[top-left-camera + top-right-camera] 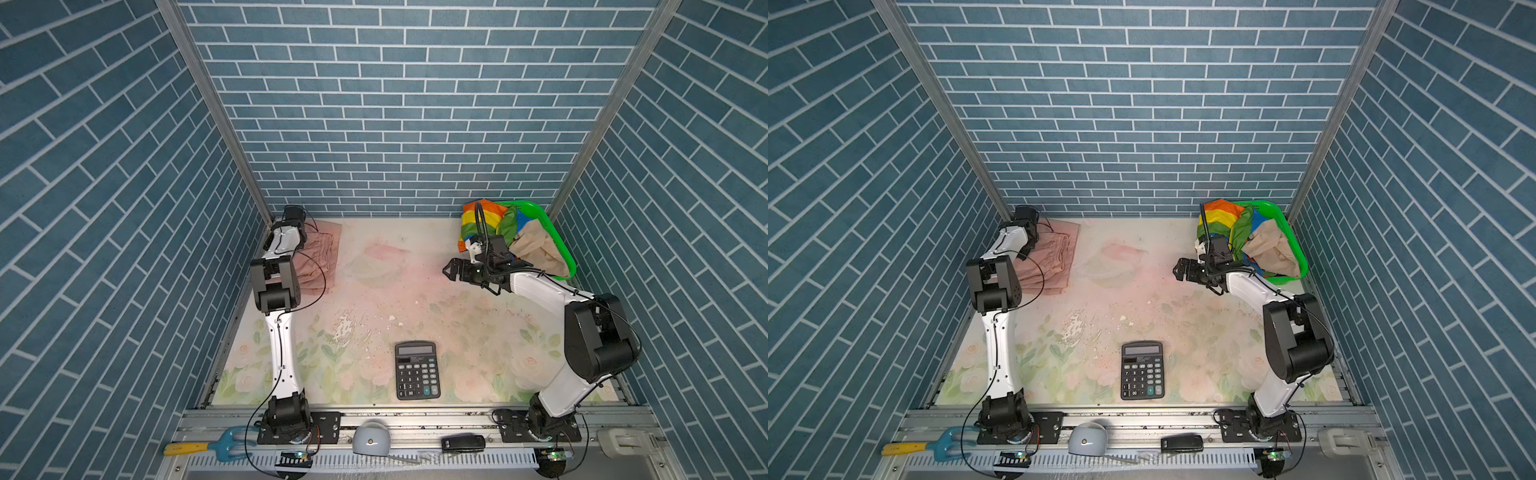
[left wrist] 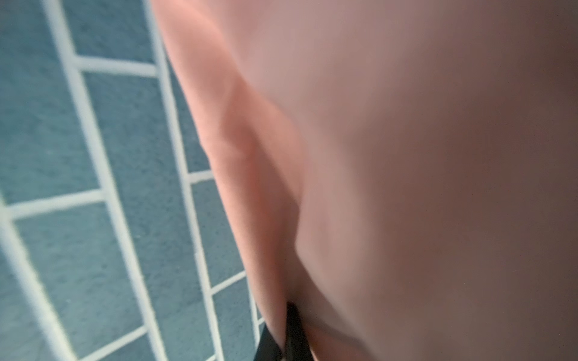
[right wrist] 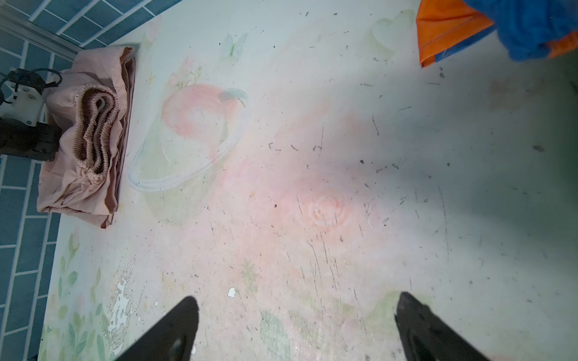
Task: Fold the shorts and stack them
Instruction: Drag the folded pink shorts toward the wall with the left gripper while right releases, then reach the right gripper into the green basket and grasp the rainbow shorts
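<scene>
Blue brick-patterned walls (image 1: 395,104) box in my bench (image 1: 415,299), whose worn floral top lies bare between my two sets of jaws. My left jaws are shut against the pale pink shorts (image 1: 322,257), on the side away from my right jaws. That pair lies folded in flat layers. I judge it is parked in the corner as the base of the stack, leaving room ahead of my right jaws for folding. Whether the left jaws pinch a fold I cannot tell.

My right jaws stand wide and empty over the bench, fingertips (image 3: 187,325) well apart. Just behind them the rainbow-striped shorts (image 1: 492,218) spill over the rim of the green basket (image 1: 555,232), and the beige shorts (image 1: 536,249) lie crumpled inside. The right jaws seem poised to fetch the next pair.

The right wrist view alone shows the pink pair's gathered waistband and stacked edges, which my left arm partly covers in both top views. The left wrist view gives blurred pink cloth against dark fingertips (image 2: 292,328), with the blue brick-patterned wall beside it. Only the top views show the basket, the beige pair and a calculator (image 1: 417,370), the last alone well apart from both jaws.
</scene>
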Controlling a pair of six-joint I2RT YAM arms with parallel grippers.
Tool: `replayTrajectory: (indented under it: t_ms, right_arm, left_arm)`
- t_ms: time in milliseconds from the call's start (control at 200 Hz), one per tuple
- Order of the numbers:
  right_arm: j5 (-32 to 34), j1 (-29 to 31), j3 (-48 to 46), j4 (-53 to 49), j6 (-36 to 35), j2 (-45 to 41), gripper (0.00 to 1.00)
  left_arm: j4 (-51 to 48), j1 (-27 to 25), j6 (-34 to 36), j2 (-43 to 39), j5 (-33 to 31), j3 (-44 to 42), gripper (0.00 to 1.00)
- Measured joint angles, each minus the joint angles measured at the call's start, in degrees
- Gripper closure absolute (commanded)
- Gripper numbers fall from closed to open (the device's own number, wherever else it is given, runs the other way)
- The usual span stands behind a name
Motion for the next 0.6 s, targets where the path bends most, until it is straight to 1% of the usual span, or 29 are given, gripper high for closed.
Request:
replayTrajectory:
  t_ms: [105,125,155,165,170,175,180,185,195,205,215,265,320,340,470,535,600]
  right_arm:
    - [0.0,0.0,0.0,-0.6,0.0,0.0,0.01]
    - [0.0,0.0,0.0,-0.7,0.0,0.0,0.01]
    - [0.0,0.0,0.0,-1.0,0.0,-0.1,0.01]
    - [0.0,0.0,0.0,-1.0,0.0,-0.1,0.01]
    - [0.0,0.0,0.0,-1.1,0.0,-0.1,0.01]
    - [0.0,0.0,0.0,-1.1,0.0,-0.1,0.01]
    - [0.0,0.0,0.0,-1.1,0.0,-0.1,0.01]
    - [0.0,0.0,0.0,-1.2,0.0,-0.1,0.01]
    - [0.0,0.0,0.0,-1.2,0.0,-0.1,0.01]
    - [0.0,0.0,0.0,-1.2,0.0,-0.1,0.01]
    - [0.0,0.0,0.0,-1.3,0.0,-0.2,0.01]
    - [0.0,0.0,0.0,-1.6,0.0,-0.4,0.01]
    - [0.0,0.0,-0.3,-1.7,0.0,-1.2,0.01]
    - [0.0,0.0,-0.5,-1.8,0.0,-1.6,0.01]
    - [0.9,0.0,-0.9,-4.1,0.0,-6.4,0.01]
    - [2.5,0.0,-0.5,-6.3,-0.1,-9.2,0.01]
    - [4.6,-0.4,1.2,-9.4,-0.3,-11.4,0.01]
  left_arm:
    - [0.4,0.0,0.3,-0.7,0.2,0.7,0.99]
    - [0.5,0.0,0.3,-0.9,0.2,0.9,0.91]
    - [0.5,-0.1,0.3,-1.1,0.4,1.1,0.73]
    - [0.4,-0.1,0.2,-1.2,0.4,1.2,0.69]
    - [0.5,-0.1,0.2,-1.2,0.4,1.3,0.63]
    - [0.4,-0.1,0.3,-1.2,0.4,1.3,0.6]
    - [0.4,-0.1,0.3,-1.2,0.4,1.4,0.52]
    - [0.3,-0.1,0.3,-1.2,0.4,1.5,0.46]
    - [0.3,-0.1,0.1,-1.2,0.4,1.7,0.38]
    - [0.2,-0.1,0.1,-1.2,0.3,1.8,0.33]
    - [0.2,-0.1,0.1,-1.2,0.3,2.0,0.29]
    - [-0.2,-0.1,-0.6,-1.2,0.1,2.8,0.15]
    - [-0.9,-0.1,-1.7,-1.3,-0.2,3.6,0.02]
    - [-1.2,-0.2,-2.0,-1.4,-0.1,3.9,0.01]
    - [-3.9,-0.8,-5.0,-4.2,0.4,3.7,0.0]
    - [-4.4,-2.2,-5.5,-8.0,1.0,2.2,0.0]
    - [-3.6,-5.2,-5.3,-13.8,0.8,-0.9,0.0]
